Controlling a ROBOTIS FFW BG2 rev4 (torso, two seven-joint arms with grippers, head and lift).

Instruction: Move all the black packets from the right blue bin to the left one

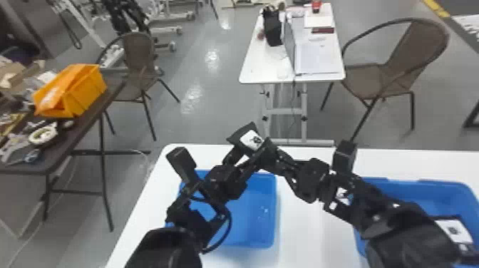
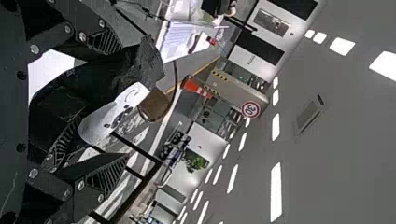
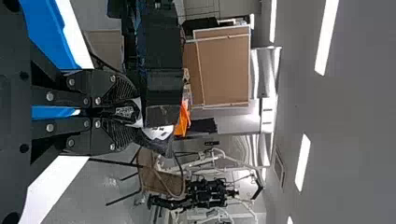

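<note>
The right tool [image 1: 267,152] pinches a black packet [image 1: 250,138] above the tabletop's [image 1: 310,235] far edge; the left tool [image 1: 244,157] is spread around it, contact unclear. The left blue bin [image 1: 255,217] sits near the far left corner. The right arm partly hides the right blue bin [image 1: 424,189], which holds another packet [image 1: 454,230].

The head view looks forward and down from above the white counter [image 1: 310,238]; the wrist views look close past the black, white-labelled packet [image 1: 251,139] into the room, the left facing rightward, the right leftward; all three seemingly share that packet; head and right wrist share the orange plastic bin [image 1: 87,92].
</note>
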